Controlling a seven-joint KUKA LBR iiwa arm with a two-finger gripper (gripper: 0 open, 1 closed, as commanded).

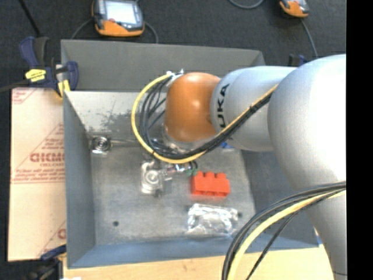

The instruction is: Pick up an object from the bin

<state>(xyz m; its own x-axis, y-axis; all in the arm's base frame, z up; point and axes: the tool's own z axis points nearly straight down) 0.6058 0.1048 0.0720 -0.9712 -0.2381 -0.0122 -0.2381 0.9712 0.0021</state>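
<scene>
The big white arm (274, 107) reaches in from the view's right over the grey bin (78, 174), with its orange cover (187, 107) hanging above the bin's middle. On the bin floor a clear packet (211, 219) of pale bits lies near the front wall, and a red block (211, 184) lies just behind it, right of the middle. The silvery pincer (154, 177) sits low over the floor's middle, just left of the red block; whether it is apart or together cannot be told, and a small metal ring (100, 143) lies well apart by the left wall.
</scene>
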